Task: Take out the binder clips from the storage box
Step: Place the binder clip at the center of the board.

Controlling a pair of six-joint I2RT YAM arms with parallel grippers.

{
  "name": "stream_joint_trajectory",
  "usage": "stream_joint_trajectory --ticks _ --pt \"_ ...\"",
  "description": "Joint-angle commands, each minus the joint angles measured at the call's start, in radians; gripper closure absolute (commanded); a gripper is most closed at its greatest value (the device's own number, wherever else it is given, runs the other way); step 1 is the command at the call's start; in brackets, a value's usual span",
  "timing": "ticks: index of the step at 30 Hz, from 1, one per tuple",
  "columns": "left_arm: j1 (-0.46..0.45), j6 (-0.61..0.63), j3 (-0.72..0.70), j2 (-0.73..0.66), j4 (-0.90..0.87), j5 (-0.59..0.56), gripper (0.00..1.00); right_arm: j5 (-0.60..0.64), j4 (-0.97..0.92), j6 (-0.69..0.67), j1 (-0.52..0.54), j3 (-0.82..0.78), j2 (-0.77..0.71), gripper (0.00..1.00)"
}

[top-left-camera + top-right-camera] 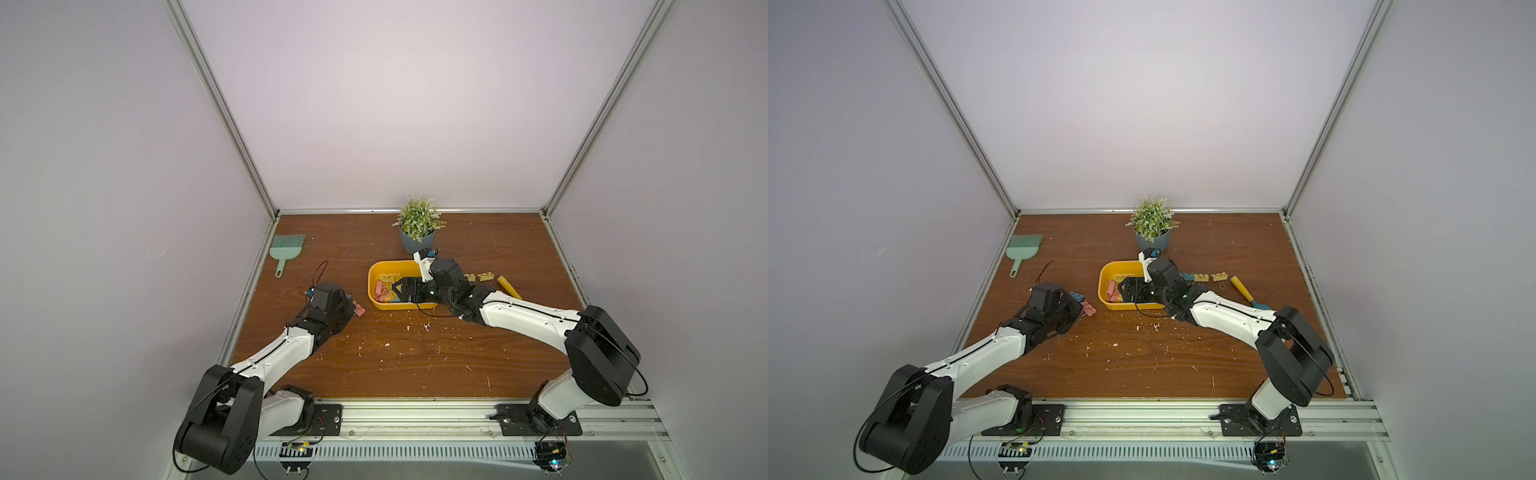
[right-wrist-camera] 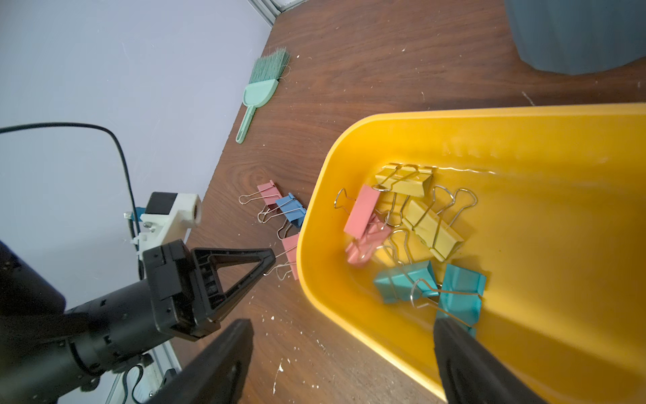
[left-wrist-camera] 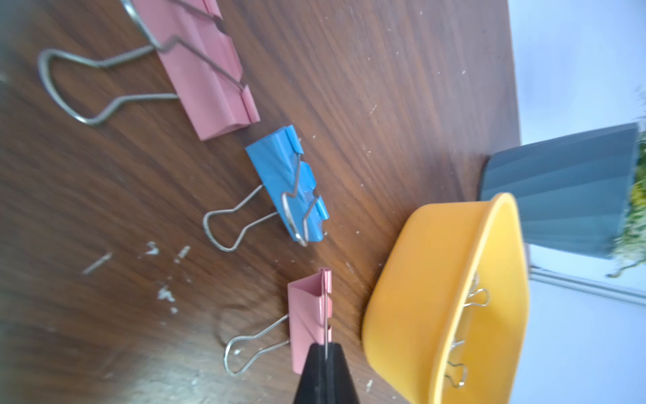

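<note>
The yellow storage box (image 1: pixel 370 286) (image 1: pixel 1101 286) (image 2: pixel 524 140) sits mid-table. Inside it lie pink (image 2: pixel 361 210), yellow (image 2: pixel 433 227) and teal (image 2: pixel 402 280) binder clips. My right gripper (image 2: pixel 344 349) (image 1: pixel 395 291) is open and hovers above the box. Left of the box, my left gripper (image 3: pixel 325 349) (image 2: pixel 271 257) is shut on the wire handle of a small pink clip (image 3: pixel 307 314) beside the box's outer wall. A blue clip (image 3: pixel 290 182) and a larger pink clip (image 3: pixel 206 70) lie on the wood nearby.
A grey-blue plant pot (image 1: pixel 417 241) stands just behind the box. Three more clips (image 1: pixel 1201 277) lie in a row right of the box, with a yellow-handled tool (image 1: pixel 1246 291) beyond them. A green brush (image 1: pixel 286 249) lies far left. White crumbs dot the front of the table.
</note>
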Motion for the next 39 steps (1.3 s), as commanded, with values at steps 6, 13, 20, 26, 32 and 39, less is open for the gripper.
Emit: stream_joint_trajectory --ticks 6,13,20,26,32,39 --pt "0.006 -0.23 -0.056 0.021 0.207 -0.035 1.0 0.013 -0.01 -0.007 -0.001 0.049 -0.01 0.12" --pt "0.007 -0.235 -0.07 0.082 0.278 -0.044 0.98 0.011 -0.021 -0.012 -0.002 0.066 -0.004 0.12" --pt "0.005 -0.216 -0.089 0.04 0.259 -0.061 0.75 0.004 -0.024 -0.009 -0.001 0.079 0.007 0.12" --pt "0.005 -0.173 -0.074 -0.097 0.104 -0.106 0.51 0.023 -0.032 -0.019 -0.001 0.083 0.004 0.12" --pt "0.002 0.015 -0.001 -0.242 -0.049 -0.225 0.48 0.094 -0.093 -0.042 -0.002 0.102 0.012 0.15" --pt "-0.047 0.375 0.213 -0.064 -0.036 -0.033 0.53 0.134 -0.236 -0.101 -0.008 0.21 0.099 0.32"
